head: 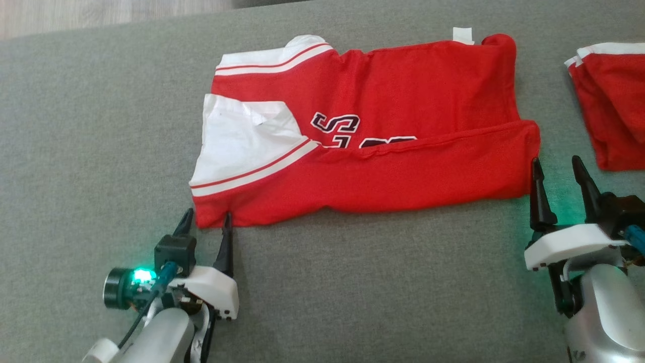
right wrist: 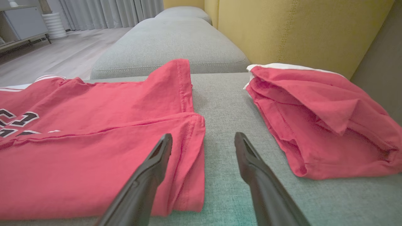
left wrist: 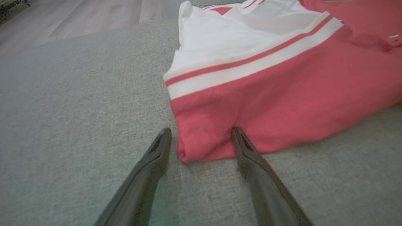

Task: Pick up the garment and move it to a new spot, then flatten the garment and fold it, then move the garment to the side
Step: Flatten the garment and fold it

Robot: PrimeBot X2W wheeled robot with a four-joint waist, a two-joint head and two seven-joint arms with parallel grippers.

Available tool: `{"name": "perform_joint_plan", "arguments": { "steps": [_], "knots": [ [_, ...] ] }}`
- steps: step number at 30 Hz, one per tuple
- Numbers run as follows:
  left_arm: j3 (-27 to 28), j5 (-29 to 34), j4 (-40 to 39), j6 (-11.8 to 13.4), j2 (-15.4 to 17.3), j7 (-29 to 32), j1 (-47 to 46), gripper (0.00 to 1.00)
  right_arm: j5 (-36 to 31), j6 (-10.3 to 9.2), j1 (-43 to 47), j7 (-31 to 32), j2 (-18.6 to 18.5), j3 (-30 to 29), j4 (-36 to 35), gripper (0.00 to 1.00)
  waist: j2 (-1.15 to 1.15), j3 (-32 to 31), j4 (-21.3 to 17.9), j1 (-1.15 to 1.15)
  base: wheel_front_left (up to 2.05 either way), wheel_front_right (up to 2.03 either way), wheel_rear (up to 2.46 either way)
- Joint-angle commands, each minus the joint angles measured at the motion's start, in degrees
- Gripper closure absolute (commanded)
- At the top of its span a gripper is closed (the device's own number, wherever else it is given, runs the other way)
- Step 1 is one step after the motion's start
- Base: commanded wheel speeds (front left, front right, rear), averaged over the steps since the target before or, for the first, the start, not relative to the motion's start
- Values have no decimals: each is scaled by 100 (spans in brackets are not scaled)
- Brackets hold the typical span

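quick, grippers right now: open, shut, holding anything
Left gripper: open, fingers either side of the garment's near left corner, gripping nothing.
Right gripper: open, empty, at the garment's right end.

The red fabric shirt with white striped sleeves (head: 403, 91) carries block lettering (head: 335, 123) across its front: dark characters edged in white. One shows whole and looks like an S, though it may be a numeral. The next, toward 6 o'clock from it, is cut off by the folded-over red cloth. A small white tag (head: 462, 34) at the shirt's 12 o'clock edge is too small to read.
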Motion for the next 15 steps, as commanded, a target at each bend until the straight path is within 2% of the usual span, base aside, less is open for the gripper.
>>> {"name": "perform_joint_plan", "arguments": {
  "steps": [1,5,6,7,14,15],
  "knots": [
    [220,-35,-65,57,115,39,-98,0,50,-5,21,-77,-23,127,-176,0,0,-22,-10,0,0,0,0],
    [205,-168,-70,-65,71,-34,44,0,210,-5,138,-77,-6,145,-109,0,0,-101,23,0,0,0,0],
    [210,-196,-90,-101,66,-102,76,62,257,-5,174,-77,0,164,-84,0,0,-126,39,0,0,0,0],
    [209,-204,-107,-127,74,-169,104,100,320,-5,201,-77,-3,181,-51,0,0,-150,54,0,0,0,0],
    [210,-205,-258,-202,168,-492,221,100,749,-5,137,-77,-190,378,516,1,0,-275,158,0,0,0,0],
    [214,-206,-274,-205,184,-518,226,100,818,-5,79,-74,-211,427,619,9,0,-278,161,0,0,0,0]
  ]
}}
